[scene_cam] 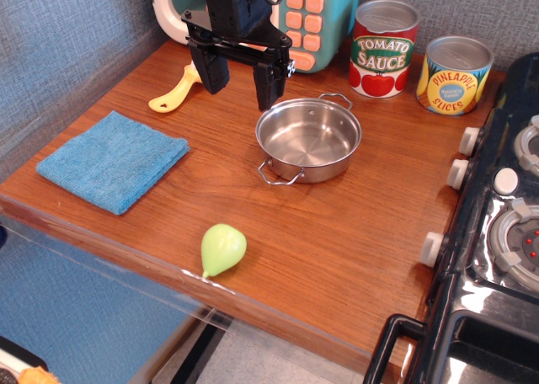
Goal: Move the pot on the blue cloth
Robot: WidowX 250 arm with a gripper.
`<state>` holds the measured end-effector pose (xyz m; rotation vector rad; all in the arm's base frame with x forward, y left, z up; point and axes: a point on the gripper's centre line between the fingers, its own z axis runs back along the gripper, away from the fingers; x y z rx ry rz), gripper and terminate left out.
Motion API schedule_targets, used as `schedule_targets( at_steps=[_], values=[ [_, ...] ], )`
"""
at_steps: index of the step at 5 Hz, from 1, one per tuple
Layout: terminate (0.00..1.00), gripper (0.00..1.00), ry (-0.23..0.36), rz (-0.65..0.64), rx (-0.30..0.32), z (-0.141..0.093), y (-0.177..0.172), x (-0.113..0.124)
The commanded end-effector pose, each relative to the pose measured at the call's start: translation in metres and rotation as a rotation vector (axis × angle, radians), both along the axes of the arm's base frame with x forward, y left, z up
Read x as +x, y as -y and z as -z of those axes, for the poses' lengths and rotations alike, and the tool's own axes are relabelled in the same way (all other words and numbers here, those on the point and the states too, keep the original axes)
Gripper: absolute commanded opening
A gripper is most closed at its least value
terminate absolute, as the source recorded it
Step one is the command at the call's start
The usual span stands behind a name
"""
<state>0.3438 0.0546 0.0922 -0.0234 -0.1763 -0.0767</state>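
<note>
Pot point(308, 139) sits right of blue cloth point(112, 160).

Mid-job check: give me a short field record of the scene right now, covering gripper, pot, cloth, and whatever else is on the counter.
gripper: open, empty, hanging above the counter just behind and left of the pot
pot: upright, empty, on bare wood, not on the cloth
blue cloth: folded flat at the left edge of the counter, nothing on it
between pot and cloth: bare wood
green pear: near the front edge
yellow utensil: behind the cloth
tomato sauce can, pineapple can: upright at the back
stove: at the right
</note>
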Motion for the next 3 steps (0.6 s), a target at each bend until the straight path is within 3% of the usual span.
schedule_targets(
  at_steps=[1, 2, 3],
  values=[
    [0.00, 1.00, 0.000, 0.000, 0.000, 0.000, 0.000, 0.000],
    [0.00, 1.00, -0.001, -0.014, -0.022, 0.014, -0.006, 0.011],
    [0.00, 1.00, 0.039, -0.031, -0.032, 0.017, -0.020, 0.024]
  ],
)
